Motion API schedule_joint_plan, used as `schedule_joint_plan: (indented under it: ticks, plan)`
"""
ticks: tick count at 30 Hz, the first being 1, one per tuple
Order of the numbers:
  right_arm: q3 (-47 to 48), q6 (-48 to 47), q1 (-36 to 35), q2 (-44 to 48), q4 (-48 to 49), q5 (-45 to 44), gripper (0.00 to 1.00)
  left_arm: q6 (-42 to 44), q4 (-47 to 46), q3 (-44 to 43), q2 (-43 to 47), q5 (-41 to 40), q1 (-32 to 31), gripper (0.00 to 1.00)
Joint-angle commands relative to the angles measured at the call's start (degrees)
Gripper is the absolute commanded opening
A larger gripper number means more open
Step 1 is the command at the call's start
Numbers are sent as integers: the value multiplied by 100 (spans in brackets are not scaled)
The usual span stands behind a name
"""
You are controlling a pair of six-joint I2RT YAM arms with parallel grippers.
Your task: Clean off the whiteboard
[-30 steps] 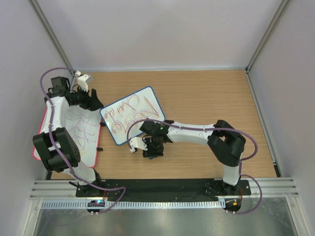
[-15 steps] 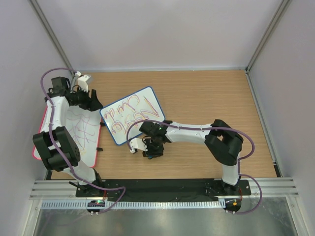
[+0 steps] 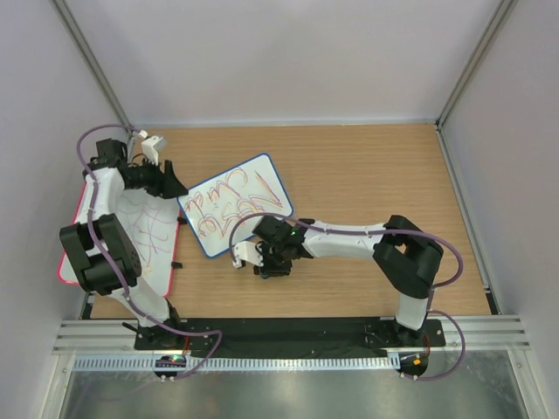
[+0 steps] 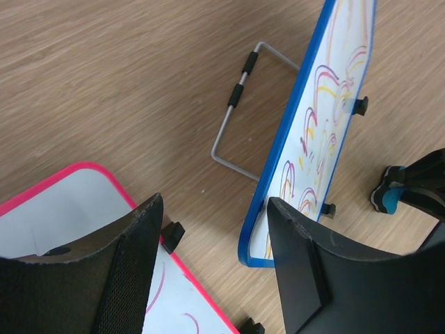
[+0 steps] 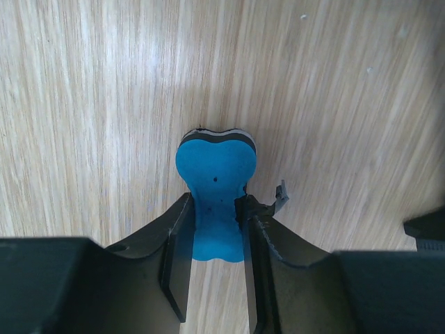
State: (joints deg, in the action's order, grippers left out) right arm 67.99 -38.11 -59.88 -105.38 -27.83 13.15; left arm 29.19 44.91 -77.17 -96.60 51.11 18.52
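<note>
**Eraser gripped, board not yet wiped**

The right gripper (image 5: 215,209) reaches low over the counter (image 3: 367,175), just in front of the whiteboard's near edge. Its fingers (image 5: 177,236) press on both sides of the narrow waist of a blue eraser (image 5: 215,167), which appears to rest on the wood. The step in hand looks like picking up the eraser.

The whiteboard (image 3: 236,202) lies at an angle in the middle-left of the counter. Red, purple and yellow scribbles cover its surface, so no wiping has been done.

The next move likely calls for lifting the eraser, carrying it up over the blue frame and pressing its felt side flat on the writing.

The left gripper (image 3: 170,185) hovers just beside the board's left corner. Its fingers (image 4: 139,236) are wide apart with nothing between them, and it is well placed to steady the frame.

A grey wire stand (image 4: 240,90) shows at the board's far side, so the board may tip or slide under pressure. A pink-framed board (image 3: 153,236) lies close on the left, under the left arm, with little room between the two.
</note>
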Motion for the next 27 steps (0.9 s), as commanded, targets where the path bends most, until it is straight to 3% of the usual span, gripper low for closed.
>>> schedule_joint_plan:
  ticks: [1,8,16,20,27]
  plan:
    - [-189,312,-24,440,603,-190,1,323,377,-299,115,557,72,63]
    - [-470,786,125,764,1147,-234,1,965,1160,-413,-140,654,213,62]
    - [-497,2183,433,1617,2395,-171,1,1624,2004,-913,-623,970,362,59]
    - [-427,2535,459,1565,3168,-663,1,1687,2145,-1011,-773,1120,362,56]
    - [91,3274,811,924,4075,-2666,1,2011,2452,-1055,-949,1155,345,47]
